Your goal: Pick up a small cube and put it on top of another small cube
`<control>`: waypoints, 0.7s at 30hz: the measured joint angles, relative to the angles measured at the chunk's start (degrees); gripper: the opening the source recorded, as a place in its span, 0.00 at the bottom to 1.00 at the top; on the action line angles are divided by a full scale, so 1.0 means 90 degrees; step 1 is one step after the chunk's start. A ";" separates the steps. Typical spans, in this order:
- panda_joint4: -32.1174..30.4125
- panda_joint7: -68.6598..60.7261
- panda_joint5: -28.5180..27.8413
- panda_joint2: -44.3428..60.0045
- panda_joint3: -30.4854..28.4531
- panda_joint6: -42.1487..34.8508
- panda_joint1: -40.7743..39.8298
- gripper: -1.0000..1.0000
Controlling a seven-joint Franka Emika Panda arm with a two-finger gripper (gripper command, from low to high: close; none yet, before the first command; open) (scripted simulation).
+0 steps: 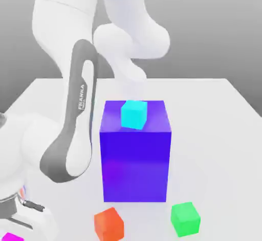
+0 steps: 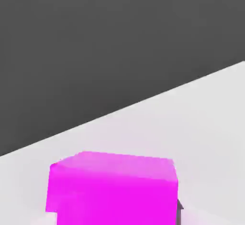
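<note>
The tool hangs low at the exterior view's bottom left corner, directly above the small magenta cube, which sits on the white surface; whether its fingers are parted or closed on the cube cannot be told. The small green cube rests well apart toward the exterior view's right, an orange-red cube between them, behind which a cyan cube tops a big blue-purple block
</note>
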 joint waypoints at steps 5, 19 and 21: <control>-0.0541 -0.0055 -0.0495 -0.0945 0.0200 -0.0376 0.0615 0.00; -0.2143 -0.0792 -0.1830 -0.1625 0.1814 0.0661 0.2579 1.00; -0.2143 -0.0792 -0.1830 -0.1625 0.1814 0.0661 0.2579 1.00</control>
